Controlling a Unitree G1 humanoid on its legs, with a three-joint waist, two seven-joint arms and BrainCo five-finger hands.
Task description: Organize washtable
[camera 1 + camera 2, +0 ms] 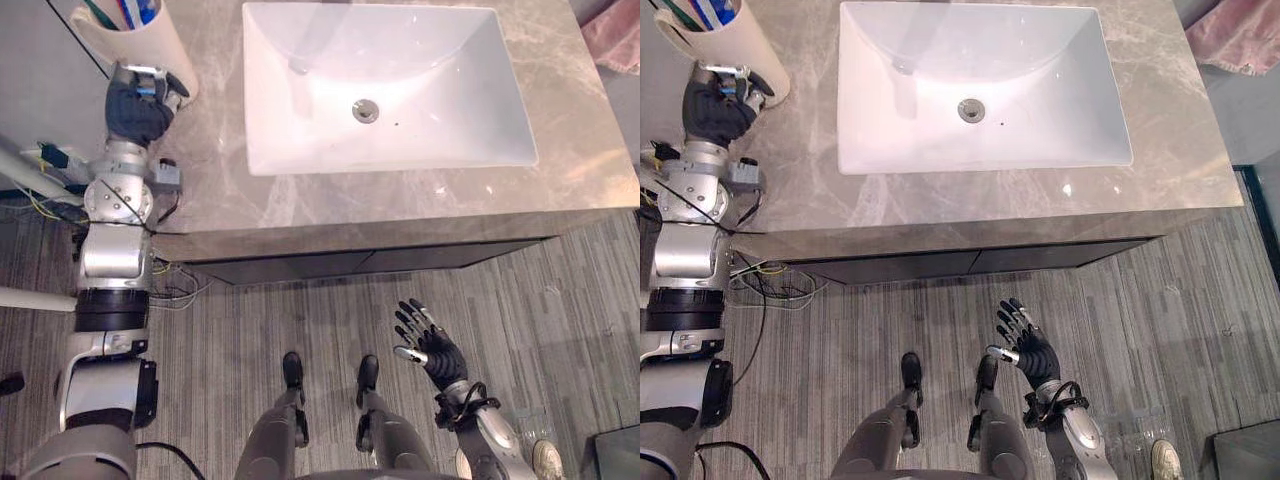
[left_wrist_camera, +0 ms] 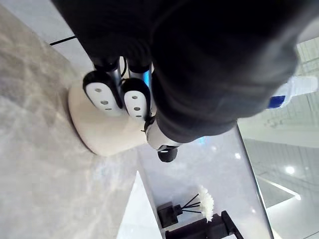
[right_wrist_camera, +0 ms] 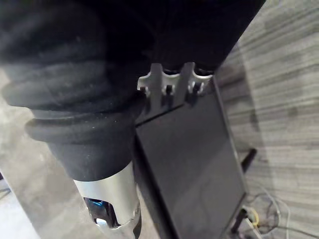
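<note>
A cream cup (image 1: 160, 45) with toothbrushes and a tube (image 1: 128, 12) in it stands at the back left corner of the grey marble washtable (image 1: 210, 190). My left hand (image 1: 140, 105) is at the cup's foot. In the left wrist view its fingers (image 2: 135, 102) curl against one side of the cup (image 2: 99, 132) and the thumb (image 2: 162, 144) lies at the other side. My right hand (image 1: 432, 348) hangs low over the floor in front of the washtable, with its fingers spread and nothing in it.
A white rectangular sink (image 1: 420, 110) with a metal drain (image 1: 365, 110) takes up the middle of the washtable. A pink cloth (image 1: 615, 35) lies beyond the right end. A dark cabinet front (image 1: 360, 262) runs under the front edge, above a striped wood floor (image 1: 560, 290).
</note>
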